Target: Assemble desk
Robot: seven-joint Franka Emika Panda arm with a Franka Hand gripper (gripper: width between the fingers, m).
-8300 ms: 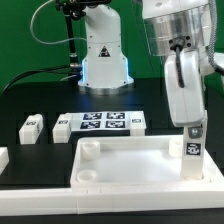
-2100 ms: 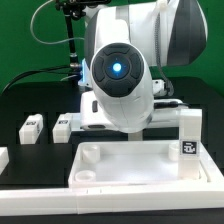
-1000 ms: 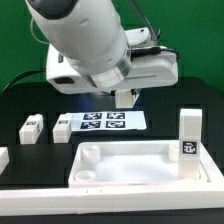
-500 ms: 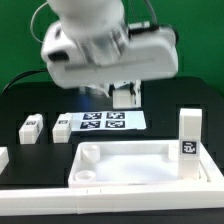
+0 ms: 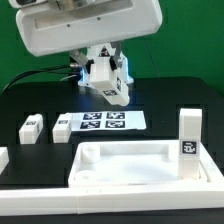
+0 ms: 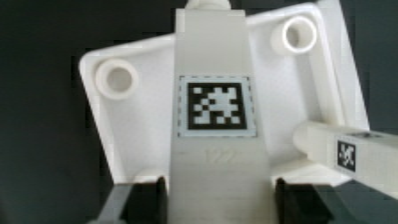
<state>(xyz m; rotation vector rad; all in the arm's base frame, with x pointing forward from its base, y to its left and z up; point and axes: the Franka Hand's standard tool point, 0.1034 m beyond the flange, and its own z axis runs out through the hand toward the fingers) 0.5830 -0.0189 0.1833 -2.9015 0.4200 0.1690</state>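
The held leg (image 6: 217,110) bears a square black-and-white tag on each of two faces, a blocky pattern inside a white border with no letters to read. The gripper (image 6: 217,205) is clamped on this leg. Its dark fingers (image 6: 137,203) press each side, and their near ends are cropped by the frame edge. The leg's far end is blurred.

Behind the leg in the wrist view lies the tabletop (image 6: 143,120) with two round sockets in sight. The leg hides the stretch between them.

In the exterior view the tabletop fills the lower middle and lower right of the frame and runs off the right edge. An upright leg (image 5: 188,138) stands at its right end with a small tag low on its face, too small to make out. That leg also shows in the wrist view, blurred and cropped.

The arm (image 5: 90,30) spans the top of the frame and is cut off there. The gripper and its load hang below it at upper centre, above the table and well apart from the tabletop. They are hard to tell from the arm's base behind.

The marker board (image 5: 100,122) lies at centre with several tags. Two loose legs (image 5: 32,127) lie left of it, each with a tag. A white piece (image 5: 3,158) is cut off at the left edge, and what it is cannot be told.
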